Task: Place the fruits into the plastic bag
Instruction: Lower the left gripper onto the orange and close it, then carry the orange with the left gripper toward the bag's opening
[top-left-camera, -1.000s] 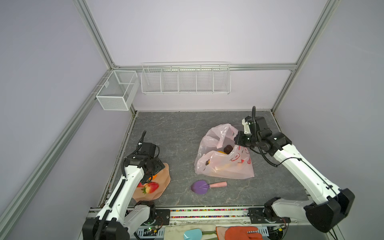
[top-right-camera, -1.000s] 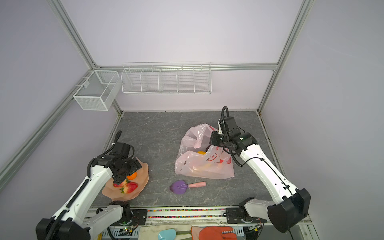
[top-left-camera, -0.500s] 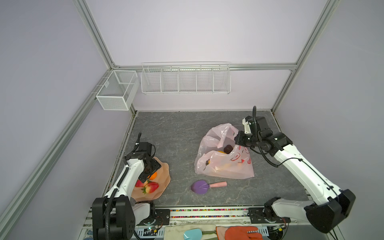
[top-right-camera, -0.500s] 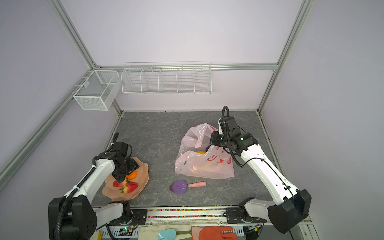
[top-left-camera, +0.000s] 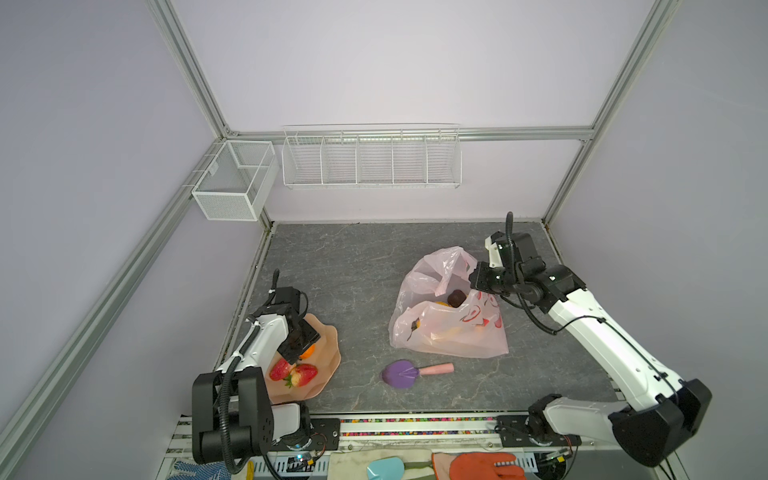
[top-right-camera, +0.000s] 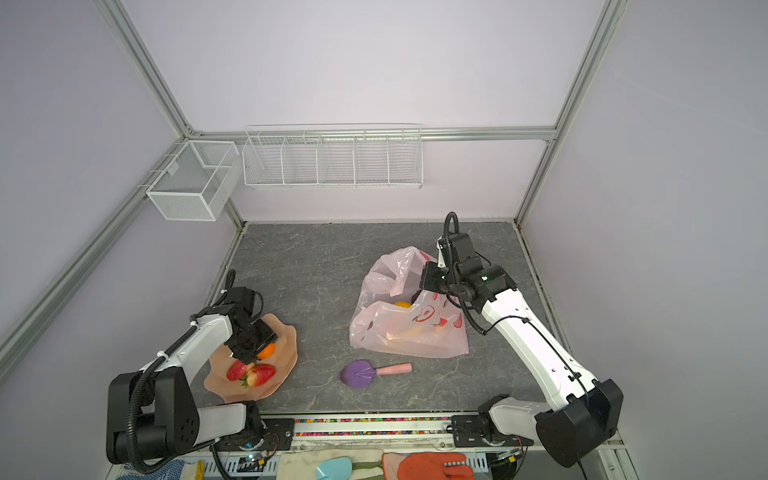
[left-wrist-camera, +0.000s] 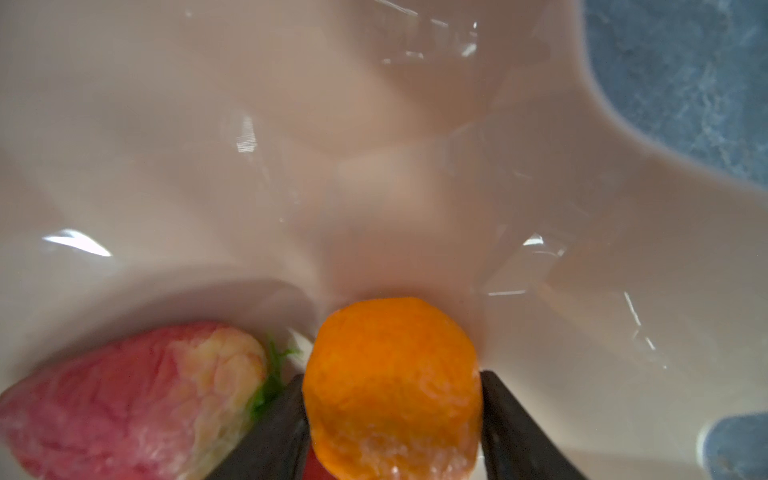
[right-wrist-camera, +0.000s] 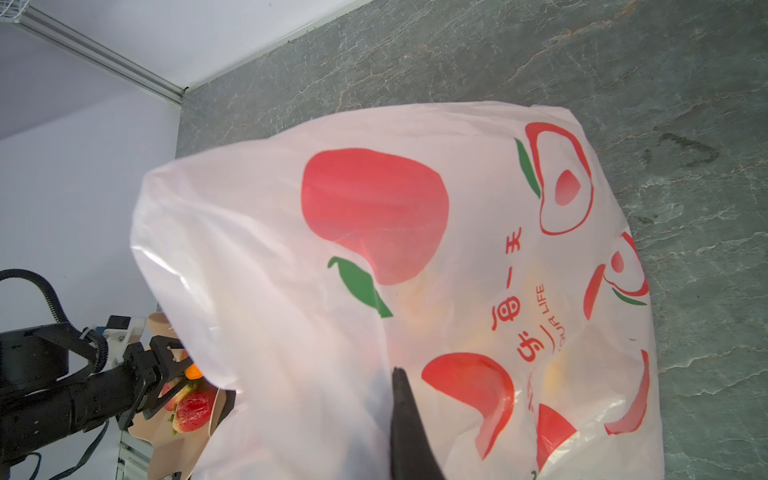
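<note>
So the grey stone tabletop (top-left-camera: 332, 257) is under both claws. The biggest thing on it is the pale pink plastic bag (top-left-camera: 453, 332). The right claw (top-left-camera: 473, 277) is pinched together on its upper rim and holds the mouth up; in the right wrist view the film bunches around one dark finger (right-wrist-camera: 405, 419). The rest of the bag slumps on the table below and in front of that claw.

Next is the peach scalloped bowl (top-left-camera: 328, 345), directly under the left claw (left-wrist-camera: 392, 376). The purple scoop (top-left-camera: 401, 372) with the pink handle lies flat between the two claws, touching neither.

Two strawberries (top-left-camera: 305, 372) sit in the bowl just beside the left claw's fingers. That claw is clamped on the orange fruit (left-wrist-camera: 390, 332), one finger on each side, with the fruit down in the bowl. The smallest thing is the dark ball (top-left-camera: 456, 297), inside the bag's mouth just below the right claw.
</note>
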